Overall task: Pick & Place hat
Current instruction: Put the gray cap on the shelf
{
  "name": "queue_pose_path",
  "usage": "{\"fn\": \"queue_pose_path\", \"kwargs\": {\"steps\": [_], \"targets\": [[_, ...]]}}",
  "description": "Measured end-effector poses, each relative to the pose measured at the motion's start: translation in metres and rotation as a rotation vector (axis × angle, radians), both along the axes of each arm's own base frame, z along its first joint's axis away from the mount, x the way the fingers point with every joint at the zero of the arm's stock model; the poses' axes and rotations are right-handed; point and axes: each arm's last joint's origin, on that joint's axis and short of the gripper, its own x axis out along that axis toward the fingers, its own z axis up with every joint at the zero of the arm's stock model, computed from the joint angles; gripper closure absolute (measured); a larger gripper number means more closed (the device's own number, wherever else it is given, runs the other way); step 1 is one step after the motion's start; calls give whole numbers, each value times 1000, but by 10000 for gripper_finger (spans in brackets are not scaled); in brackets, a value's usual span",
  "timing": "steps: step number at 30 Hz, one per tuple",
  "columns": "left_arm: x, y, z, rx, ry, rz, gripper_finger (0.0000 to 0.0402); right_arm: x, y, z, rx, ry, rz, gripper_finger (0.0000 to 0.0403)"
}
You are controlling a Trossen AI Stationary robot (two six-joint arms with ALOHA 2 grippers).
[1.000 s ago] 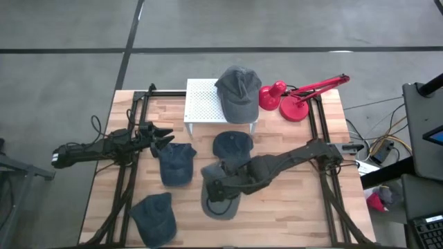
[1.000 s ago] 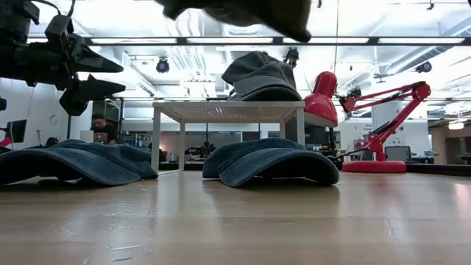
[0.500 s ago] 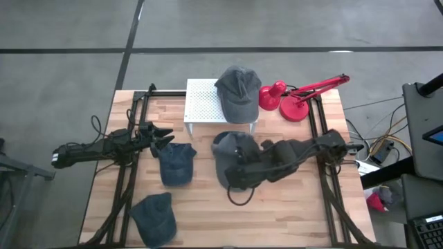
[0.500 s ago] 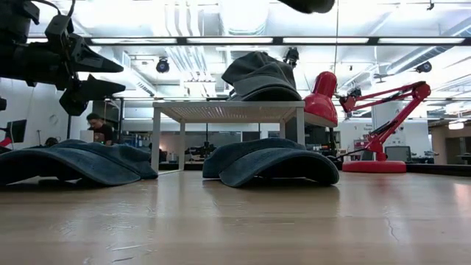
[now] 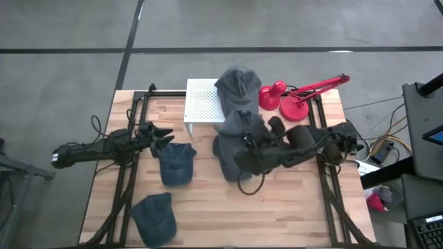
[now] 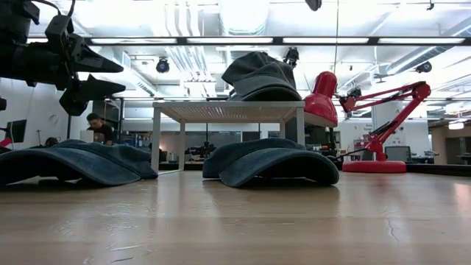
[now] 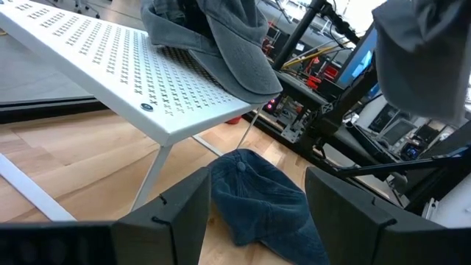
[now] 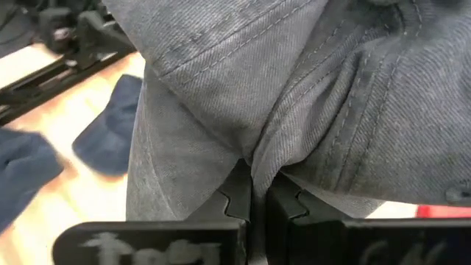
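Here the right fingers (image 8: 254,195) pinch the grey hat (image 8: 309,96), which hangs above them.

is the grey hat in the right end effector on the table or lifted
Lifted: the right end effector pinches the grey hat above the table.

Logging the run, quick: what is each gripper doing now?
Left gripper: open, empty, beside the white perforated stand.
Right gripper: shut on the grey denim cap.

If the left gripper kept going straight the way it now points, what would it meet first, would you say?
Probably the dark blue denim cap lying beside the white perforated stand; the left gripper, open, points at it, though depth is uncertain.
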Motion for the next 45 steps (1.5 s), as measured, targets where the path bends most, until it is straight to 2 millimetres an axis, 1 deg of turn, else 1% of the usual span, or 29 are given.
{"fn": "queue_pose_path", "kwargs": {"steps": [10, 24, 27, 34, 38, 45], "targets": [[0, 0, 0, 0, 0, 0, 179, 9, -45, 1, -46, 41, -86, 394], [0, 0, 0, 0, 0, 0, 179, 12, -118, 1, -71, 99, -242, 394], [0, 0, 0, 0, 0, 0, 179, 15, -130, 1, -82, 106, -241, 394], [0, 0, 0, 0, 0, 0, 179, 21, -157, -1, -36, 106, -227, 394], [0, 0, 0, 0, 0, 0, 179, 24, -170, -7, -17, 130, -235, 394], [0, 0, 0, 0, 0, 0, 179, 37, -189, -18, 0, 147, -224, 394]]}}
